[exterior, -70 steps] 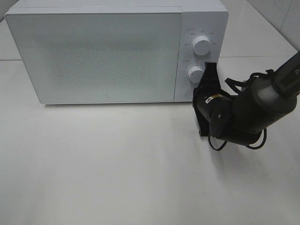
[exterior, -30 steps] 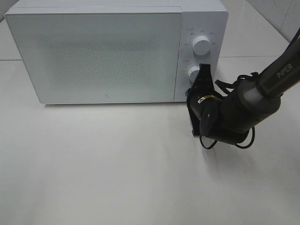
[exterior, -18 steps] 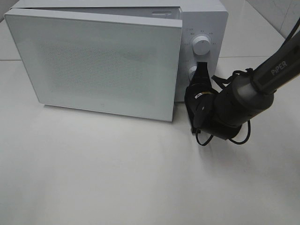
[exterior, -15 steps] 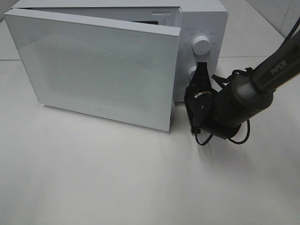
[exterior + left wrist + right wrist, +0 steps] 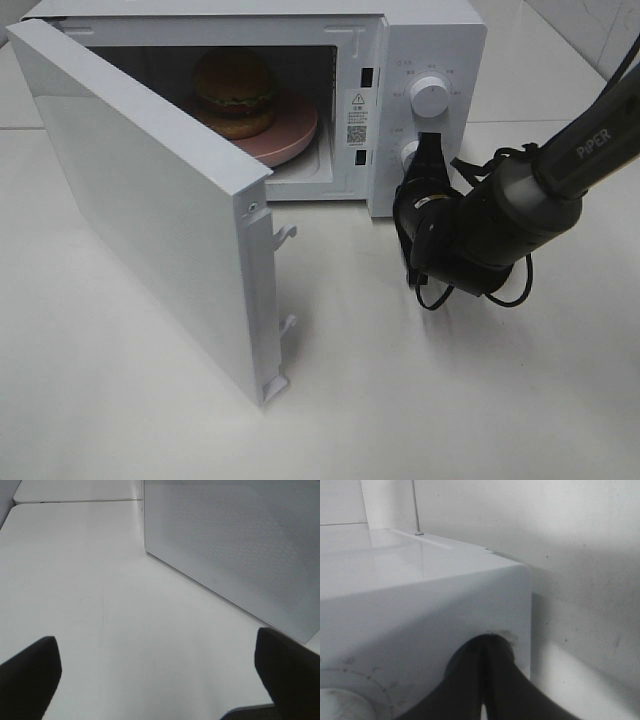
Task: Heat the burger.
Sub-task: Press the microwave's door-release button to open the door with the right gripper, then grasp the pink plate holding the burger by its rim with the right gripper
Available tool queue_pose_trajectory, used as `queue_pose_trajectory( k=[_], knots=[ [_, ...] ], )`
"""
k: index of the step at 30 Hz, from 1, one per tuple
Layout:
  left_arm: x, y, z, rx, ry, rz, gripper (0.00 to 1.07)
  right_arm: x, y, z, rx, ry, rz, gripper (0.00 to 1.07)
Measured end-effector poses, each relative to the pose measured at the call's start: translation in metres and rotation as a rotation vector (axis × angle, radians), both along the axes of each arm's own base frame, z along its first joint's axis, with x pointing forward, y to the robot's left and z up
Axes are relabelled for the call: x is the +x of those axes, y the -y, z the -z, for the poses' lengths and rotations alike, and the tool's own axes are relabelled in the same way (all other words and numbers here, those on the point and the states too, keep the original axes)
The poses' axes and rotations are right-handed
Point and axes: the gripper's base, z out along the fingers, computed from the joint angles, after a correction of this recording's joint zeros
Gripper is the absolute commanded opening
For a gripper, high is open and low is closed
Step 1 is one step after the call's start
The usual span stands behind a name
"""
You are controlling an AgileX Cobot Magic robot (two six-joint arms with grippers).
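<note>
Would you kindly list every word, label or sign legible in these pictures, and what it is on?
"PiPER": on the right arm.
Sticker with QR code beside the microwave cavity: too small to read.
Markings around the two knobs: too small to read.
Wrist views: none.

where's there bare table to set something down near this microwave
Free: the table front, between the open door and the right arm, and the stretch left of that door. Crowded: the gap by the control panel, where the right pincer sits, and the cavity, filled by plate and burger.
</note>
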Motion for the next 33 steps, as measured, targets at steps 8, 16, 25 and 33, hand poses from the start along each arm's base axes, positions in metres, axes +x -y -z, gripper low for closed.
queue_pose_trajectory(
  k=[8,16,25,33],
  knots=[
    [0.0,0.0,0.0,0.0,0.0,0.0,0.99,-0.002,-0.001,0.001,0.003,-0.008,0.0,0.0],
    [0.0,0.0,0.0,0.0,0.0,0.0,0.99,-0.005,-0.001,-0.002,-0.001,-0.003,-0.009,0.0],
    [0.0,0.0,0.0,0.0,0.0,0.0,0.99,-0.014,0.001,-0.01,0.007,-0.033,-0.041,0.0],
    [0.0,0.0,0.0,0.0,0.001,0.0,0.99,-0.034,0.006,-0.009,-0.024,-0.145,-0.109,0.0]
  ],
)
